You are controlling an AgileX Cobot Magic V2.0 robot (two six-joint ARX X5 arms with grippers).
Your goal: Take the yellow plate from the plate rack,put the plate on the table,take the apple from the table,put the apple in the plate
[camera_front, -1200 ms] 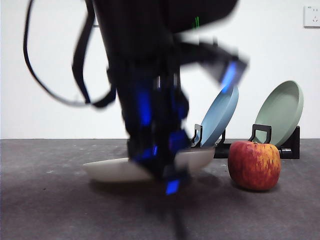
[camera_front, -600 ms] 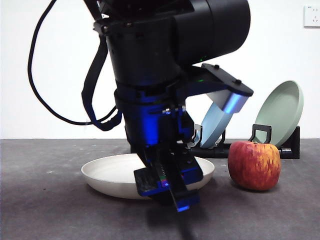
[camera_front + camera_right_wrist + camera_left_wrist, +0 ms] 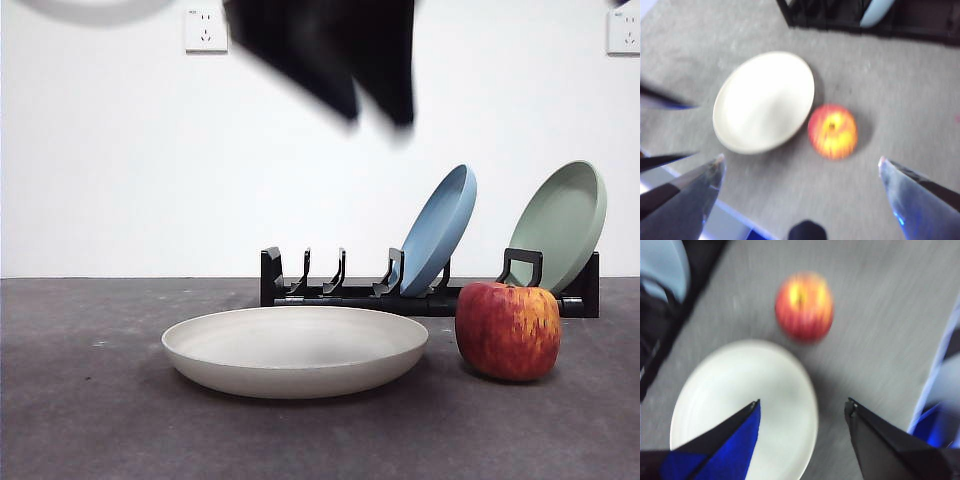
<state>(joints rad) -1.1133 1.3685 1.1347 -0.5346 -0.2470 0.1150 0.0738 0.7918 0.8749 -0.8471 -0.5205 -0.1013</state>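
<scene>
A: Front view: plate (image 3: 295, 350) flat on the table (image 3: 80, 420), empty. Apple (image 3: 508, 330) at its 3 o'clock, just beside the rim, apart. Rack (image 3: 340, 292) behind, holding a blue plate (image 3: 440, 228) and a green plate (image 3: 560, 222), both tilted. Blurred dark arm (image 3: 340, 50) at 12 o'clock, high.

B: Wrist views add what the front lacks. Left gripper (image 3: 802, 410): jaws part open, holding nothing, above the plate's edge (image 3: 740, 405); apple (image 3: 804, 306) beyond. Right gripper (image 3: 800, 167): wide apart, empty, high over plate (image 3: 765, 100) and apple (image 3: 832, 131). Both blurred. Nothing blocks the apple.
</scene>
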